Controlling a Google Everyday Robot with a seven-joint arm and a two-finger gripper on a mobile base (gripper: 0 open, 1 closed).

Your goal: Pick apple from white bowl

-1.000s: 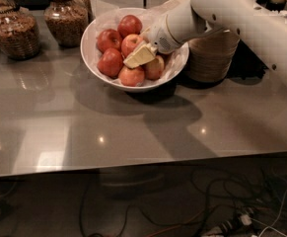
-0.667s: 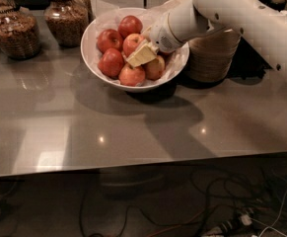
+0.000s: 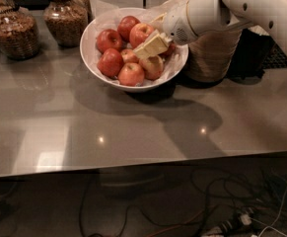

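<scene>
The white bowl (image 3: 91, 58) stands at the back middle of the grey table and is lined with crinkled white paper. It holds several red apples. The bright orange-red apple (image 3: 140, 32) is held in my gripper, lifted off the pile, next to a darker one (image 3: 127, 24). My gripper (image 3: 153, 44), cream-coloured on a white arm reaching in from the upper right, hangs over the right half of the bowl. It sits against the lower right side of that apple and covers part of the pile. A bit of red shows beneath it by the wrist.
Two glass jars of brown food (image 3: 12, 31) (image 3: 65, 15) stand at the back left. A stack of beige paper bowls (image 3: 213, 53) stands right of the white bowl, under my arm. The grey table (image 3: 133, 132) stretches to its front edge; cables lie on the floor below.
My gripper has moved a little up and to the right over the bowl, off the front apples. The bowl looks unmoved, but the bright orange-red apple has moved with my gripper.
</scene>
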